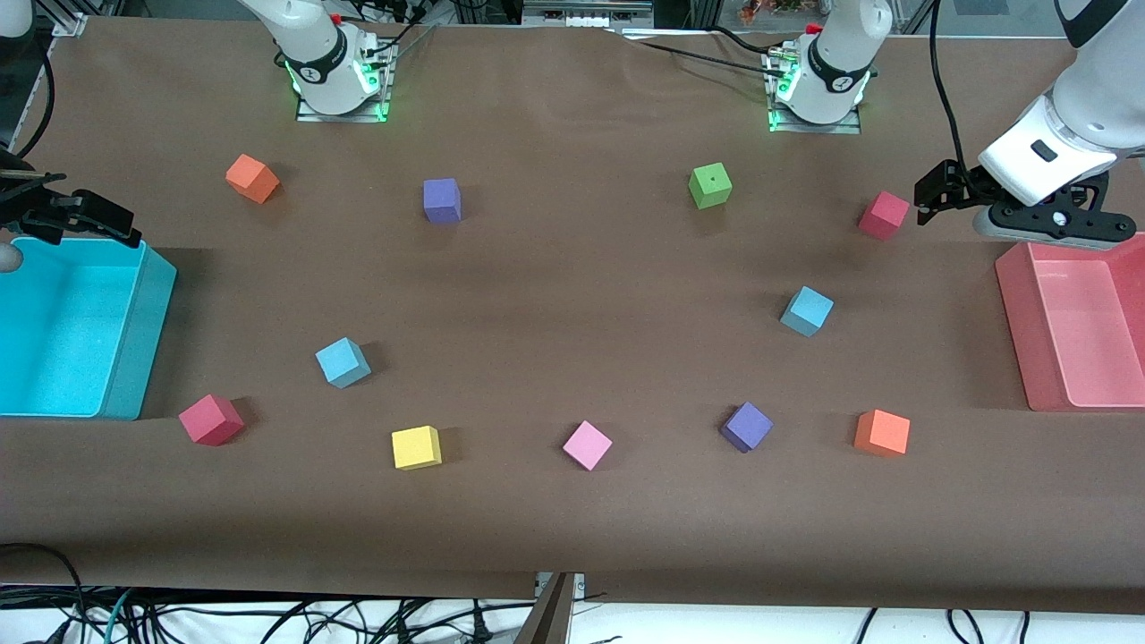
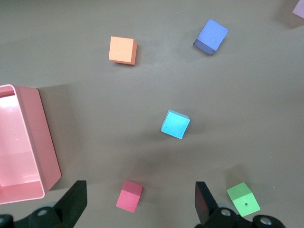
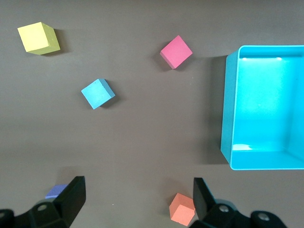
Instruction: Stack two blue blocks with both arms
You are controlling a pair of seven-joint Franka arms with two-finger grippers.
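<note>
Two matte sky-blue foam cubes sit apart on the brown cloth-covered table: one blue block toward the right arm's end, near the glossy cyan plastic bin, the other blue block toward the left arm's end, near the pink plastic bin. The left gripper hangs over the table by the pink bin, black fingers spread and empty. The right gripper hangs over the cyan bin's rim, fingers likewise spread. A crimson cube and a yellow cube lie nearer the front edge.
</note>
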